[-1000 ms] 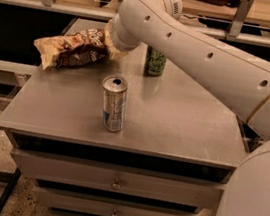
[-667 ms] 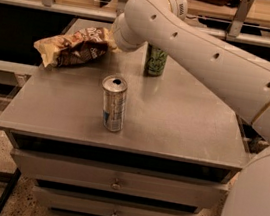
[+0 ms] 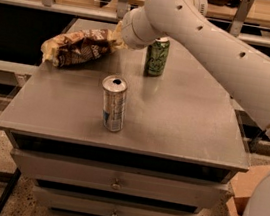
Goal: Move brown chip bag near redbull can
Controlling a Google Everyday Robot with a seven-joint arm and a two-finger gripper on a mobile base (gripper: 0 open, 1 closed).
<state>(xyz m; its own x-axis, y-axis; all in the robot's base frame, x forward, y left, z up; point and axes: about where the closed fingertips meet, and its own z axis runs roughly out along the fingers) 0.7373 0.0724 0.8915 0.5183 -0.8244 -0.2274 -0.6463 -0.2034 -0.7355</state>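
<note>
The brown chip bag (image 3: 78, 46) lies at the back left of the grey cabinet top (image 3: 184, 117), its right end raised towards my arm. My gripper (image 3: 118, 32) is at that right end, mostly hidden behind the white wrist (image 3: 137, 27), and seems shut on the bag's edge. The redbull can (image 3: 113, 103), slim and silver with blue markings, stands upright near the front middle of the top. It is well apart from the bag, in front of it and to its right.
A shorter green can (image 3: 156, 56) stands at the back middle, right beside my wrist. My white arm (image 3: 224, 52) crosses the back right of the top. Drawers (image 3: 116, 183) sit below the top. Shelving runs behind the cabinet.
My wrist has moved a little to the right towards the green can, and the bag has shifted slightly right with it. The redbull can has not moved.
</note>
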